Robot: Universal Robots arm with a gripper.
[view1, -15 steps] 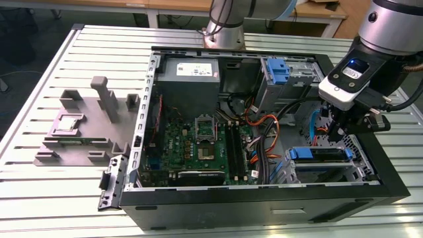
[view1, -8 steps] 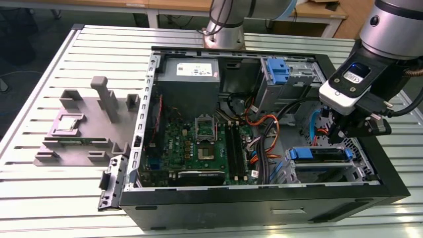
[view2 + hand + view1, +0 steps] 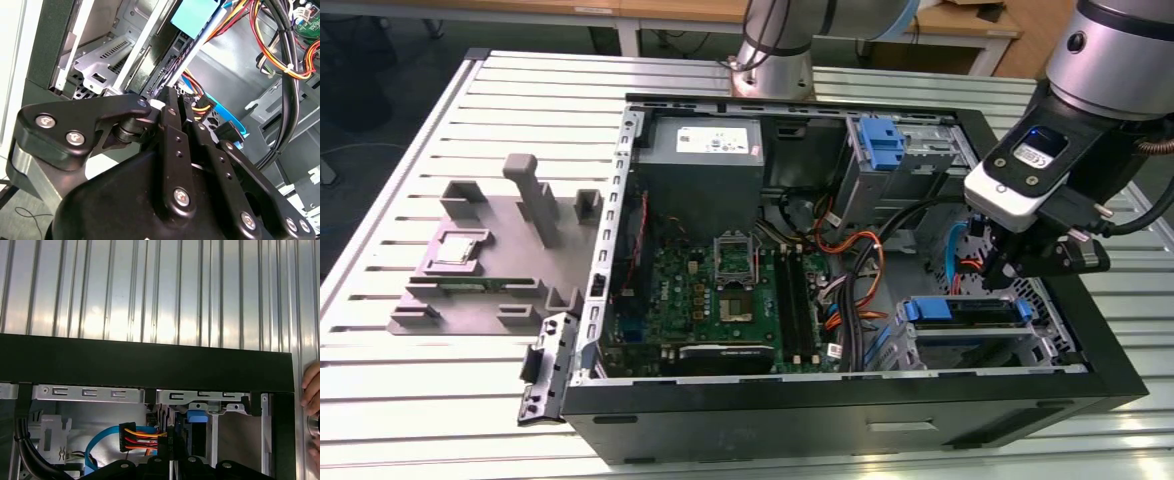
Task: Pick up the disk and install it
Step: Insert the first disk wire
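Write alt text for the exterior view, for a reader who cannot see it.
A robot arm's end effector reaches into an open computer case lying on a slatted metal table, above a blue-framed disk in the drive bay. A grey holder sits at the exterior view's left.

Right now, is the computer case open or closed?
Open: in the exterior view the computer case lies with its side uncovered, motherboard and cables exposed.

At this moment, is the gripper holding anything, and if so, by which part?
Most likely yes, something thin, but by which part cannot be told. In the exterior view the gripper is inside the open computer case, just above the blue-framed disk in the drive bay, but what it grips is hidden.
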